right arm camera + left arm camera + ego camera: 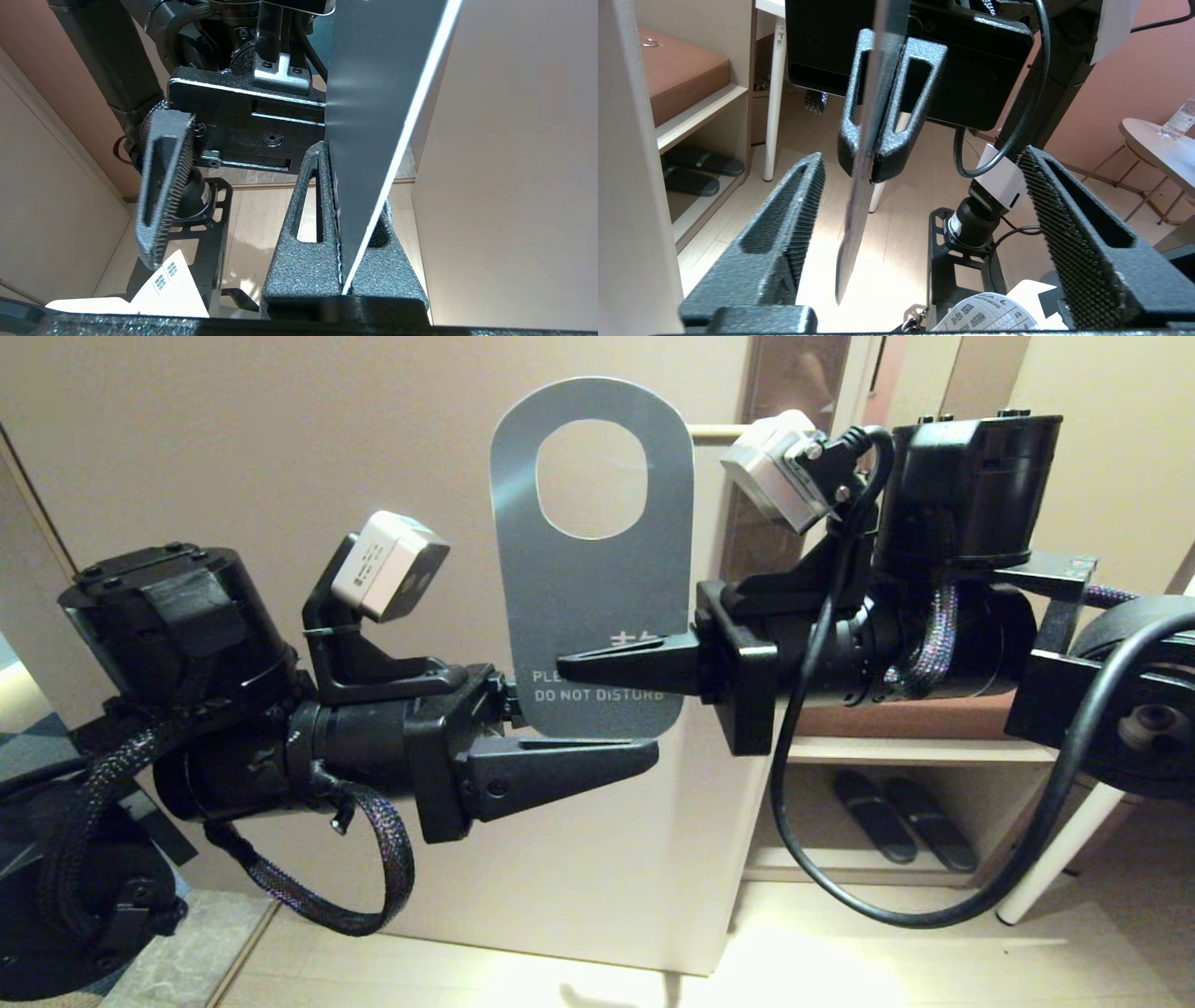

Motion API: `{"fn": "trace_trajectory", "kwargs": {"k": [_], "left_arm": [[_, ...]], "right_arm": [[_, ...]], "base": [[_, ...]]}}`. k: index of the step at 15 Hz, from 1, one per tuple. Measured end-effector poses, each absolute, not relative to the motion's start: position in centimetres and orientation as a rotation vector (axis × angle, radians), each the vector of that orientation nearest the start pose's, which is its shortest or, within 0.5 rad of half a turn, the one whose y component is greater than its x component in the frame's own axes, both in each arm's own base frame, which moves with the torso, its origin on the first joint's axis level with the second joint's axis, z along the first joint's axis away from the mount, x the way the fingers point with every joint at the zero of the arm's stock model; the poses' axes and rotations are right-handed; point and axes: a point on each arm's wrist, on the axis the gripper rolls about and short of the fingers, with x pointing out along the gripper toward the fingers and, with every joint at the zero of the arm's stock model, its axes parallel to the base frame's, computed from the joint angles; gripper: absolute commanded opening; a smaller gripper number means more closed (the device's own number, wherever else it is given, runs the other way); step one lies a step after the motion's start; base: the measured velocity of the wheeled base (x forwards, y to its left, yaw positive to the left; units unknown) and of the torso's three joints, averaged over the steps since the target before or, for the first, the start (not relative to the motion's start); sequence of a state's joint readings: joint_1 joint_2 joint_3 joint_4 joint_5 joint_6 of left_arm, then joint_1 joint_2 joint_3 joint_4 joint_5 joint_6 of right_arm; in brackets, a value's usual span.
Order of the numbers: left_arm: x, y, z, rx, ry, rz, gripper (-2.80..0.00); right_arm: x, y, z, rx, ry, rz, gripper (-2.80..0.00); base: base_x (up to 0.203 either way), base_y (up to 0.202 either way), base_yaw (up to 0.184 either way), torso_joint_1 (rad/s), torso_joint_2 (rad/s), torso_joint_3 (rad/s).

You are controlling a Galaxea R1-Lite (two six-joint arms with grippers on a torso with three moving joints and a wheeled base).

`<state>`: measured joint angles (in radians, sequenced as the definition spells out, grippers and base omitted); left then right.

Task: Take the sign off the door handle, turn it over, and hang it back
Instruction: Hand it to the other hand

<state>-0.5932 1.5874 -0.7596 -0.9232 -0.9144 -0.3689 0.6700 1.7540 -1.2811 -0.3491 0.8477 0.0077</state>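
Two end effectors meet at the sign [591, 579], which stands upright in front of the door [280, 476], its blue-grey "DO NOT DISTURB" face toward the head camera. The right end effector [618, 665] pinches its lower right part, fingers clamped on it. The left end effector [560, 761] sits at the sign's bottom edge, fingers spread wide on either side of it, not touching.

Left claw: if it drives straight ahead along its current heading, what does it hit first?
Likely the sign: its lower edge hangs between the open left claw fingers. Just beyond is the right claw, shut on the sign. Depth between them is unclear.
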Motion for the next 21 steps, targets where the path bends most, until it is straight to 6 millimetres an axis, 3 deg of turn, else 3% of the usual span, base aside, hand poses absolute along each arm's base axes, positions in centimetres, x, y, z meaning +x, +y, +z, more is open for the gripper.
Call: {"fn": "trace_trajectory", "kwargs": {"k": [12, 13, 21], "left_arm": [[21.88, -16.86, 22.97, -0.274, 0.166, -1.506, 0.00], [21.93, -16.90, 22.93, -0.274, 0.165, -1.506, -2.80], [22.18, -17.08, 22.64, -0.278, 0.165, -1.506, -2.80]], "right_arm": [[25.65, 22.47, 26.92, 0.018, 0.146, 1.515, -2.80], [25.66, 22.48, 26.91, 0.018, 0.146, 1.515, -2.80], [25.68, 22.57, 26.89, 0.019, 0.147, 1.519, -2.80]], "base": [[0.000, 0.000, 0.000, 0.000, 0.00, 0.000], [0.000, 0.000, 0.000, 0.000, 0.00, 0.000], [0.000, 0.000, 0.000, 0.000, 0.00, 0.000]]}}
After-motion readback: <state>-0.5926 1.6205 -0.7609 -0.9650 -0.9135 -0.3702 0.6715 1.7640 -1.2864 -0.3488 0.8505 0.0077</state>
